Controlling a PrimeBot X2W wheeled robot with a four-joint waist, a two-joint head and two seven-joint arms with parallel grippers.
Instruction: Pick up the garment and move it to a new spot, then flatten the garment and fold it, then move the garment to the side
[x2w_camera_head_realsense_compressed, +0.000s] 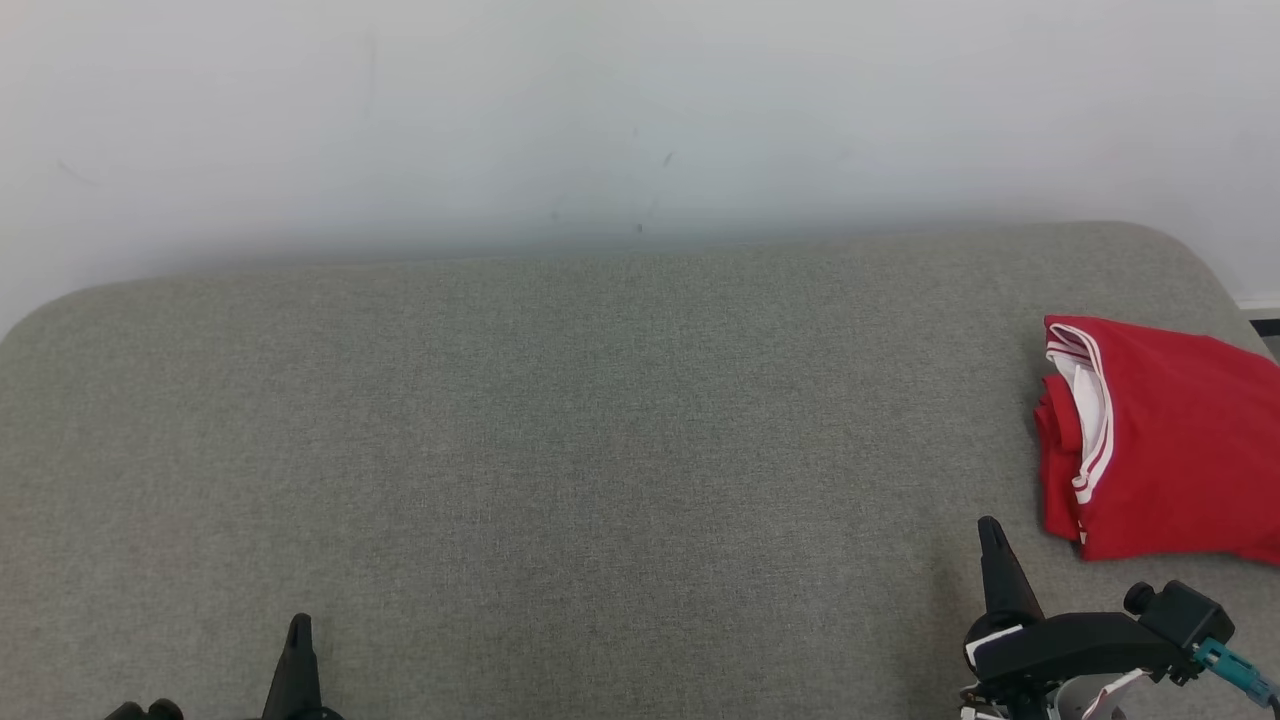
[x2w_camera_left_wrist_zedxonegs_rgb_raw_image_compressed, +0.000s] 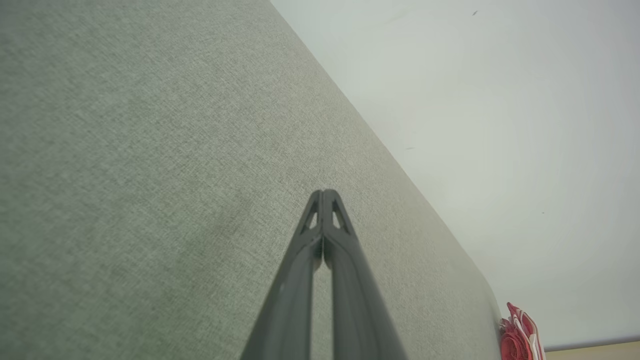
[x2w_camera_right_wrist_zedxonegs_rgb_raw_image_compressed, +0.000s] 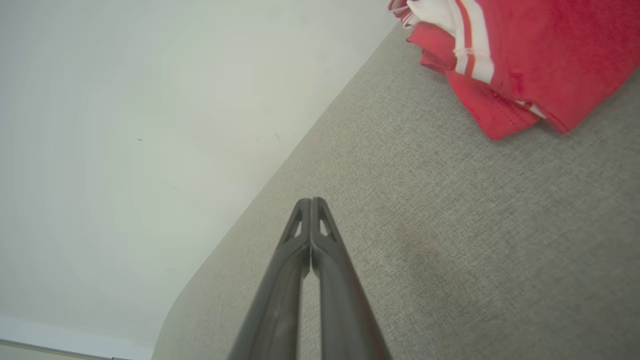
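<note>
My right gripper (x2w_camera_head_realsense_compressed: 990, 524), fingers pressed together and empty, stands near the red garment (x2w_camera_head_realsense_compressed: 1170, 430); my left gripper (x2w_camera_head_realsense_compressed: 299, 622), likewise closed and empty, is well apart from it.

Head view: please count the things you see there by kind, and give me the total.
garment (red, white stripes, folded): 1
grippers, left gripper and right gripper, both shut: 2
grey fabric surface: 1
Total: 4
</note>
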